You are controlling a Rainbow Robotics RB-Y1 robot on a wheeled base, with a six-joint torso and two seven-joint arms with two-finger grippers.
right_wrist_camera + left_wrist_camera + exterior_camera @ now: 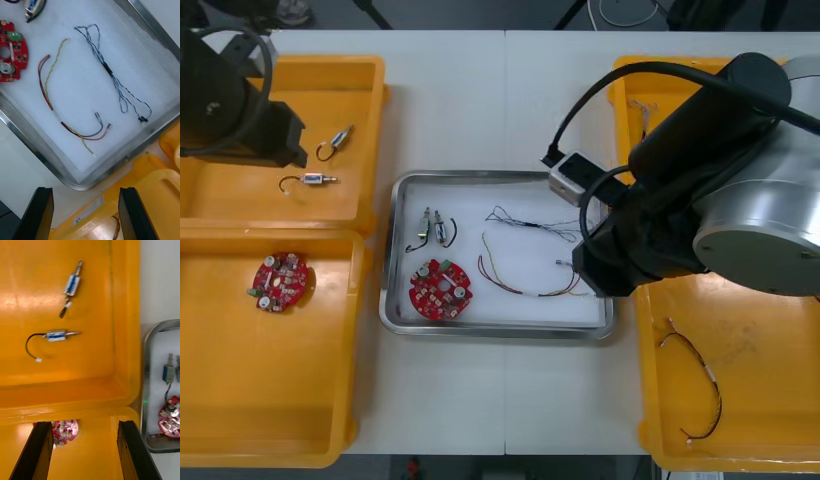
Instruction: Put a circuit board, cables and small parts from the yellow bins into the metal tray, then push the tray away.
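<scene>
- The tray (394, 250) sits mid-counter (480, 100), with bare counter beyond its far rim and before its near one. Only narrow strips part it from the bins on either side.
- In it lie a board (440, 290), two parts (432, 228), a blue-white cable (525, 222) and a red-yellow cable (520, 285), the two cables apart from each other.
- In the front view the right arm (720, 180) covers the tray's right rim and much of the far right bin (625, 85).
- The right claw (86, 213) hangs over the tray's right rim, fingers apart and empty (its wrist view shows the cable ends that the arm hides from above).
- The left claw (84, 452), fingers also apart and empty, is above the far left bin (240, 200).
- The far left bin holds two loose parts (325, 160). The near one holds a second board (280, 282), half hidden behind the wall in the left wrist view.
- A black cable (700, 385) lies in the near right bin (780, 400), which the frame cuts off.
</scene>
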